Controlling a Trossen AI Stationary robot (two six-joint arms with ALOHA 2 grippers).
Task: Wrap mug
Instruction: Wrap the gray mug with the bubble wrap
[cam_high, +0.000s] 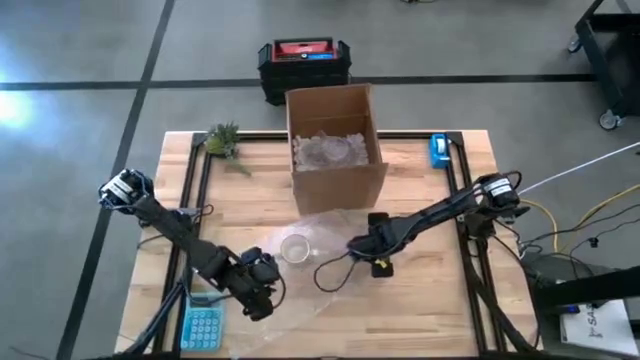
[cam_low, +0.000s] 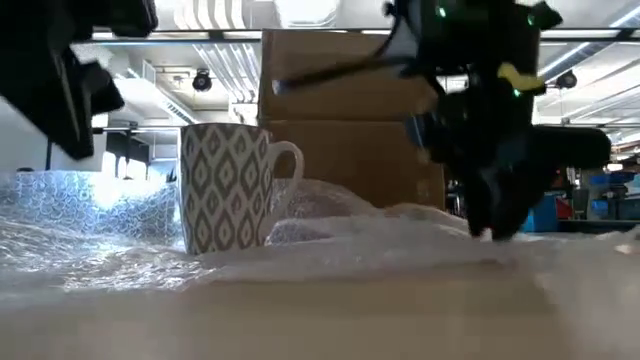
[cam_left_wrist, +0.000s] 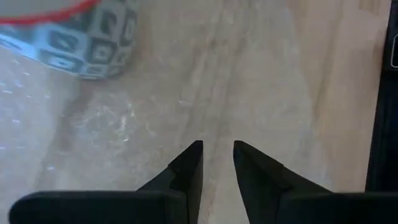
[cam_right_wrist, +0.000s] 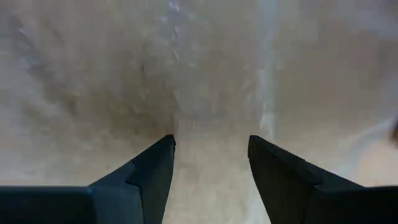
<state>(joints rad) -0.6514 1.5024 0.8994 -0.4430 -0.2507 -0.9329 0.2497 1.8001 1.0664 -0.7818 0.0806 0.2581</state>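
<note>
A white mug with a grey diamond pattern stands upright on a clear bubble wrap sheet spread over the wooden table. In the low view the mug shows its handle on the right. My left gripper hovers over the wrap near the mug's near-left side, fingers a little apart with nothing between them. My right gripper is open and points down at the wrap on the mug's right. My right gripper's fingertips reach down to the bubble wrap's raised part from above. I cannot tell whether they touch it. Nothing lies between the fingers.
An open cardboard box with more bubble wrap inside stands behind the mug. A small green plant lies at the far left, a blue object at the far right, and a blue patterned pad at the near left corner.
</note>
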